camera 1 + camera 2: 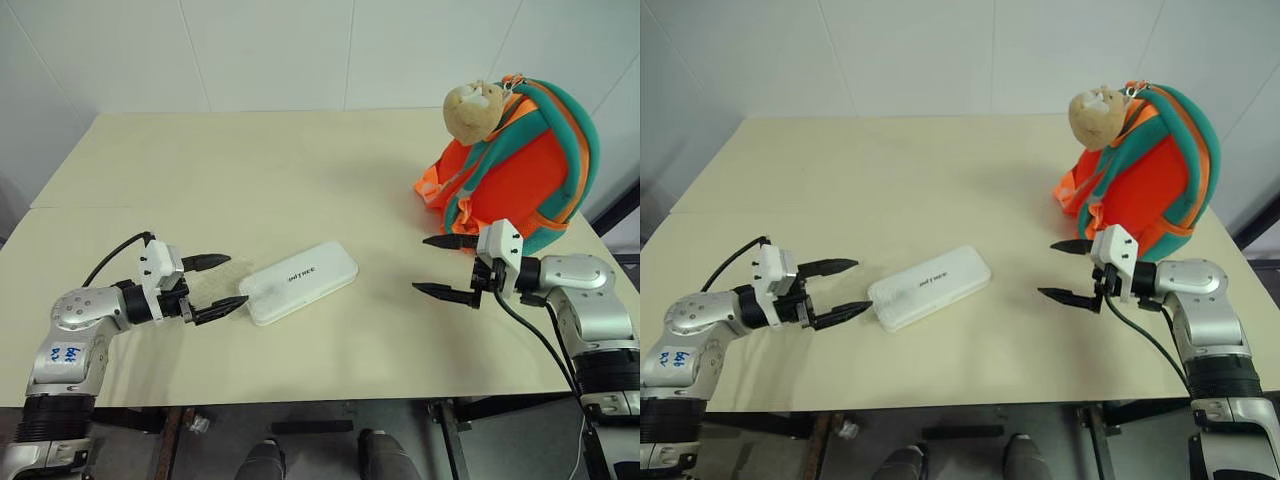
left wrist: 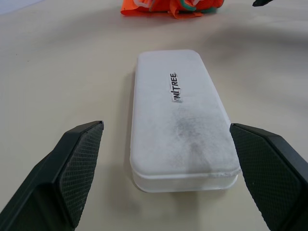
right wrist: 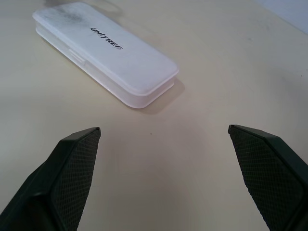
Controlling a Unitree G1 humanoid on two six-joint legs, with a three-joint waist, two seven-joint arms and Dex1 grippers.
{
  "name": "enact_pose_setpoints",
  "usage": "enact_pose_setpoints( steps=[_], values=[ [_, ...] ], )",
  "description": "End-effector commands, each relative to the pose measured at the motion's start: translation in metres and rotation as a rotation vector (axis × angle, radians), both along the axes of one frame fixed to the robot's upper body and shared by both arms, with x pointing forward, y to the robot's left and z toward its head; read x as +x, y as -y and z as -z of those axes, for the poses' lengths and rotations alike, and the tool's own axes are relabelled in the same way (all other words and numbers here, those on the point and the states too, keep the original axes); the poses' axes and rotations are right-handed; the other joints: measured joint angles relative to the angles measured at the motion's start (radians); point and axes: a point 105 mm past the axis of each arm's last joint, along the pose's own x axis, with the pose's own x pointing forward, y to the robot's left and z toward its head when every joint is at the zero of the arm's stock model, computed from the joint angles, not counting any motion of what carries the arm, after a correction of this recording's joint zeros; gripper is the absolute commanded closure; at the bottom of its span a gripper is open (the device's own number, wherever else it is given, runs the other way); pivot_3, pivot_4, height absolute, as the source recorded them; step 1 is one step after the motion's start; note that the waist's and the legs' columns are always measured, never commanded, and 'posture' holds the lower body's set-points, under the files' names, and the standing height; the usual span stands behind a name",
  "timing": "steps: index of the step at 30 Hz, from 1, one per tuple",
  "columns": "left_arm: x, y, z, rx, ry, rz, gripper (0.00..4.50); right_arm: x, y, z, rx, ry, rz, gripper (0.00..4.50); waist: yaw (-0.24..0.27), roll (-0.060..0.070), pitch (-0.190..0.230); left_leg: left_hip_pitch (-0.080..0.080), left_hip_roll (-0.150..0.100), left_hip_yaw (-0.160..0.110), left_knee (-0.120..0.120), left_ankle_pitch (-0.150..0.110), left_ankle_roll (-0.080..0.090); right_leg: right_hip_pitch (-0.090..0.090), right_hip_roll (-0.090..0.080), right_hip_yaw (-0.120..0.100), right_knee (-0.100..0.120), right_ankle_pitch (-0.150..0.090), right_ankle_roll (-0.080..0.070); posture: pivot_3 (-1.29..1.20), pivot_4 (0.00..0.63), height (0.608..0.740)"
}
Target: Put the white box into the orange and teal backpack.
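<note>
The white box [image 1: 298,281] lies flat near the table's front, its long side running diagonally, dark lettering on its lid [image 2: 174,87]. Just left of its near end my left gripper [image 1: 222,281] stands open, pointing at the box and not touching it. The orange and teal backpack [image 1: 524,170] stands upright at the right rear of the table, with a tan plush toy [image 1: 474,108] on top. In front of the backpack my right gripper [image 1: 438,265] is open and empty, pointing left toward the box [image 3: 107,50], with a gap of bare table between them.
The cream table [image 1: 270,170] stretches bare behind the box. Its front edge [image 1: 320,395] runs close below both arms. A white wall rises behind the table.
</note>
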Motion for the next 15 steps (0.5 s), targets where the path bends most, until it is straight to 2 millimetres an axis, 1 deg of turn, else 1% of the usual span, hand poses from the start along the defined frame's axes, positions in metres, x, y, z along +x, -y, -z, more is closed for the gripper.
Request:
enact_pose_setpoints(
  steps=[1, 3, 6, 7, 9, 12, 15],
  values=[
    [0.001, -0.002, -0.009, 0.009, 0.038, -0.002, 0.01, 0.001, -0.007, -0.012, 0.010, 0.053, -0.020, 0.00, -0.001, 0.000, 0.000, 0.000, 0.000, 0.000, 0.000, 0.000, 0.000, 0.000, 0.000, 0.000, 0.000, 0.000, 0.000, 0.00, 0.150, 0.740],
    [0.004, -0.005, -0.008, 0.008, 0.042, -0.021, 0.01, 0.003, -0.011, -0.011, 0.023, 0.048, -0.021, 0.00, -0.002, 0.000, 0.000, 0.000, 0.000, 0.000, 0.000, 0.000, 0.000, 0.000, 0.000, 0.000, 0.000, 0.000, 0.000, 0.00, 0.150, 0.740],
    [0.001, -0.007, -0.008, 0.012, 0.042, -0.030, 0.01, 0.004, -0.025, -0.005, 0.025, 0.023, -0.073, 0.00, -0.004, 0.000, 0.000, 0.000, 0.000, 0.000, 0.001, 0.000, 0.000, 0.000, 0.000, 0.000, 0.001, 0.000, 0.000, 0.00, 0.150, 0.740],
    [-0.001, -0.011, -0.006, 0.024, 0.042, -0.045, 0.19, 0.007, -0.031, -0.004, 0.028, 0.021, -0.087, 0.18, -0.005, 0.000, 0.000, 0.000, 0.000, 0.000, 0.001, 0.000, 0.000, 0.000, 0.000, 0.000, 0.002, 0.000, 0.000, 0.00, 0.150, 0.740],
    [-0.004, -0.024, -0.003, 0.046, 0.047, -0.105, 0.58, 0.014, -0.041, -0.003, 0.034, 0.020, -0.102, 0.60, -0.011, 0.000, 0.000, 0.000, 0.000, 0.000, 0.001, 0.000, 0.000, 0.000, 0.000, 0.000, 0.002, 0.000, 0.000, 0.00, 0.150, 0.740],
    [-0.015, -0.043, 0.004, 0.056, 0.021, -0.192, 1.48, 0.027, -0.056, 0.002, 0.038, 0.022, -0.108, 1.64, -0.023, 0.000, 0.000, 0.000, 0.000, 0.000, 0.001, 0.000, 0.000, 0.000, 0.000, 0.000, 0.002, 0.000, 0.000, 0.00, 0.150, 0.740],
    [-0.029, -0.051, 0.018, 0.093, -0.011, -0.237, 2.40, 0.037, -0.066, 0.009, 0.042, 0.014, -0.117, 2.63, -0.028, 0.000, 0.000, 0.001, 0.000, 0.000, 0.000, 0.000, 0.000, -0.001, 0.000, 0.000, 0.003, 0.000, -0.001, 0.00, 0.150, 0.740]
  ],
)
